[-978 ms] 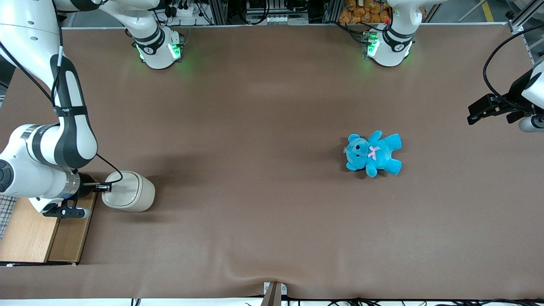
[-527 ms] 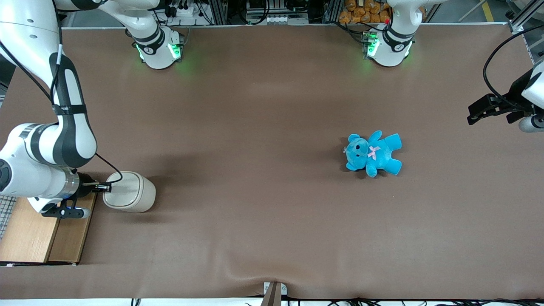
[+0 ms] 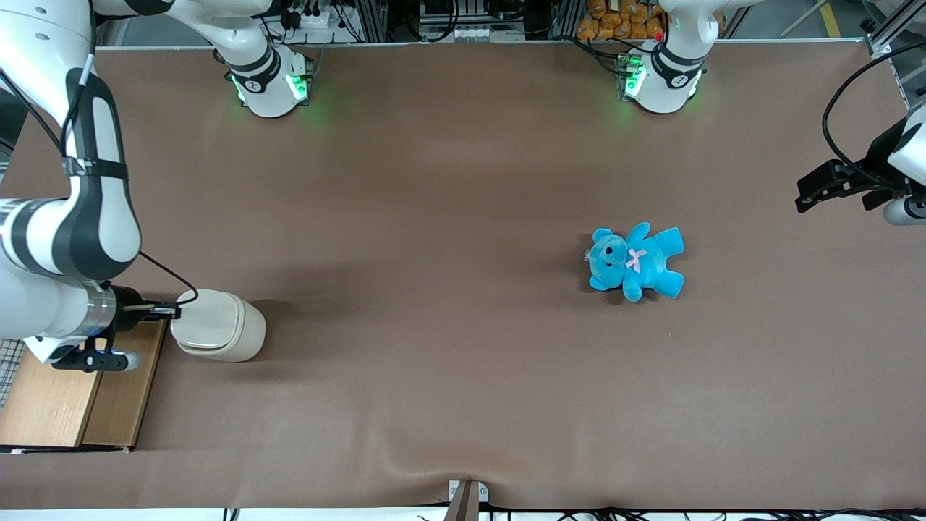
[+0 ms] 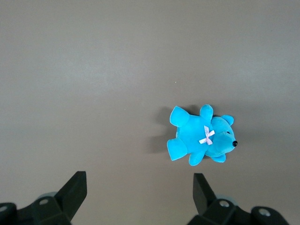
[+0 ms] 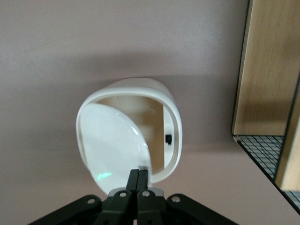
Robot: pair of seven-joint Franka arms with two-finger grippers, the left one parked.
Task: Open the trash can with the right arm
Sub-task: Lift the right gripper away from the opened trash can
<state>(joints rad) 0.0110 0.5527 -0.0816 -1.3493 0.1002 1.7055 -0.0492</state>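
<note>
The cream-white trash can [image 3: 224, 329] stands on the brown table near the working arm's end, beside the wooden box. In the right wrist view its flip lid [image 5: 110, 140] is tilted up, showing the can's hollow inside under the rim [image 5: 174, 126]. My right gripper [image 3: 173, 312] is shut, with its slim black fingertips pressed together at the lid's edge [image 5: 139, 172]. Nothing shows between the fingers.
A wooden box [image 3: 72, 391] lies next to the can at the table's edge and also shows in the right wrist view [image 5: 269, 70], with a wire mesh [image 5: 265, 150] beside it. A blue teddy [image 3: 636, 260] lies toward the parked arm's end and shows in the left wrist view [image 4: 201, 138].
My right arm has risen a little closer to the front camera. The gripper tip has risen with it at the lid's edge. The teddy has not moved.
</note>
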